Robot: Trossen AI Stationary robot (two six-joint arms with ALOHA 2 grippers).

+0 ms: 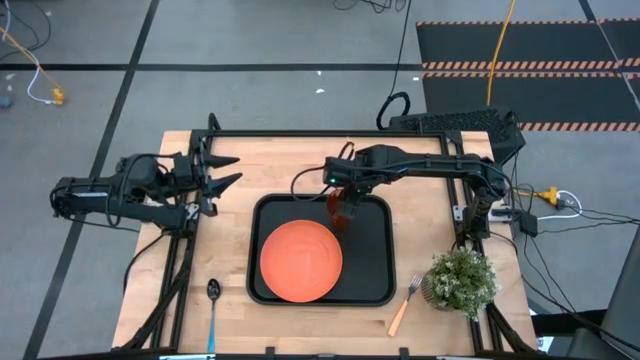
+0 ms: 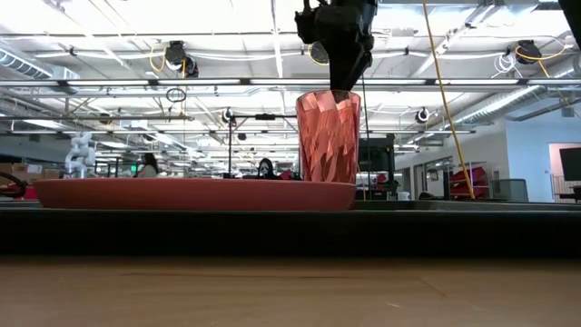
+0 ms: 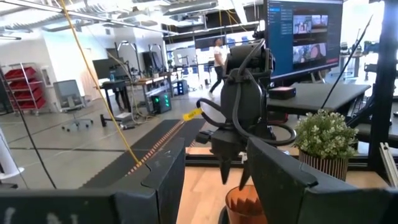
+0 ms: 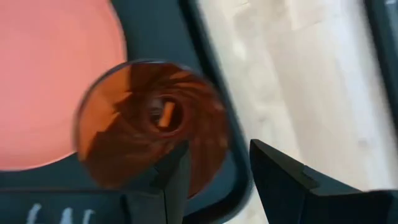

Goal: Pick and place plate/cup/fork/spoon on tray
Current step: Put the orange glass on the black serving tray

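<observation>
The orange cup [image 1: 342, 213] stands upright on the far part of the black tray [image 1: 378, 285], just beyond the orange plate [image 1: 300, 260], which lies flat in the tray. My right gripper [image 4: 217, 155] is open and points down just above the cup's rim [image 2: 328, 94]. One finger is over the cup's mouth and one is outside its wall. My left gripper [image 1: 225, 177] is open and empty over the table's far left. The blue-handled spoon [image 1: 213, 305] lies on the table left of the tray. The tan-handled fork [image 1: 404, 307] lies to the tray's right.
A small potted plant [image 1: 461, 279] stands at the table's right, close to the fork. Bare wood shows beyond the tray and along the near edge. The room behind the table holds desks, screens and people.
</observation>
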